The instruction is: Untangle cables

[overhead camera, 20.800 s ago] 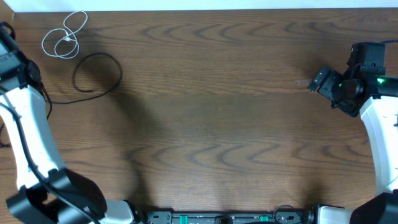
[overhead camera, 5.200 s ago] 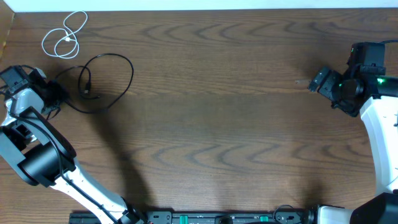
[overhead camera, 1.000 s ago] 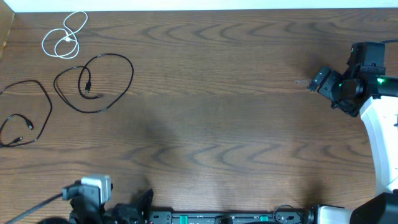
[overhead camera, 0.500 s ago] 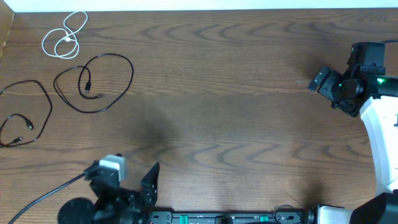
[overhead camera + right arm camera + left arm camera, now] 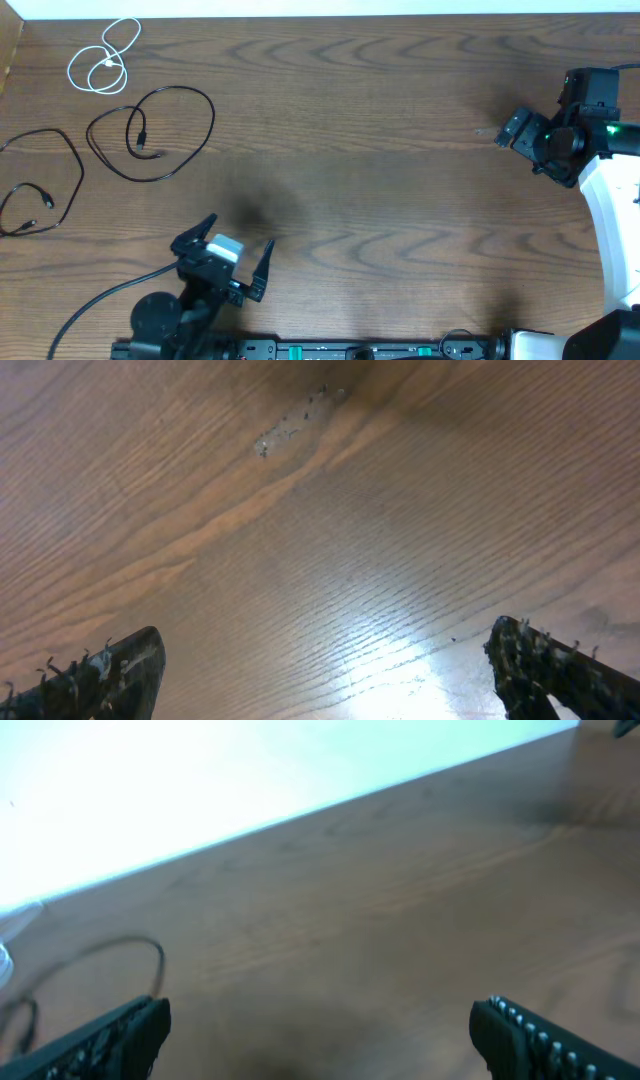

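— Where do we see the cables?
— All three lie at the left end of the table [image 5: 380, 200]. The white cable [image 5: 106, 66] is coiled in the far corner. One black cable [image 5: 136, 135] makes a loop just below it. The other black cable [image 5: 81, 178] is beside the left edge. They are close but apart.
— And our grippers?
— Our left gripper [image 5: 241, 232] is at the near edge, fingers wide apart, holding nothing. Our right gripper [image 5: 515, 130] is at the right end, fingers apart too.
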You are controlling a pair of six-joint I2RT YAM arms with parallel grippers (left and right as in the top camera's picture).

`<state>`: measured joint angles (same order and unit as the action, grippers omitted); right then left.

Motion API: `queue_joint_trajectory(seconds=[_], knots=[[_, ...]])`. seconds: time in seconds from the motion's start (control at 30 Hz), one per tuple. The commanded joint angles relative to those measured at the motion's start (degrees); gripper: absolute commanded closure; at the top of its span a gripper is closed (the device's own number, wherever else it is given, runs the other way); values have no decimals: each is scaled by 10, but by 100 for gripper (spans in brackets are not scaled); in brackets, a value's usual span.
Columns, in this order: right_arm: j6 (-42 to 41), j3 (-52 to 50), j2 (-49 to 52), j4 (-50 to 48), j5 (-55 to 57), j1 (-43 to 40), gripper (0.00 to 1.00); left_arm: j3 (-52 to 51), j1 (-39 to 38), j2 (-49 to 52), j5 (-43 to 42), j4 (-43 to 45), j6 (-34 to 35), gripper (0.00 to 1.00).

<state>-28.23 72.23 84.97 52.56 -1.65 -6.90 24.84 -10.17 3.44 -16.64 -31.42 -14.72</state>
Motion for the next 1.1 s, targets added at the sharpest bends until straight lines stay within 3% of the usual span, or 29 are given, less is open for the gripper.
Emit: queue_joint_trajectory(seconds=[0.0, 0.2, 0.3, 0.43, 0.6, 0.8, 1.07], knots=[[4, 2, -6, 0, 7, -2, 1, -59, 8, -19, -9, 61, -56, 0], [4, 2, -6, 0, 7, -2, 1, -137, 34, -33, -11, 179, 27, 0], [4, 2, -6, 0, 7, -2, 1, -170, 48, -33, 14, 239, 103, 0], [4, 2, -6, 0, 7, -2, 1, -206, 57, -33, 46, 290, 153, 0], [4, 2, -6, 0, 7, -2, 1, -247, 64, -34, 65, 332, 170, 0], [4, 2, -6, 0, 7, -2, 1, -246, 82, -34, 73, 304, 195, 0], [4, 2, -6, 0, 7, -2, 1, -246, 88, -34, 75, 280, 132, 0]])
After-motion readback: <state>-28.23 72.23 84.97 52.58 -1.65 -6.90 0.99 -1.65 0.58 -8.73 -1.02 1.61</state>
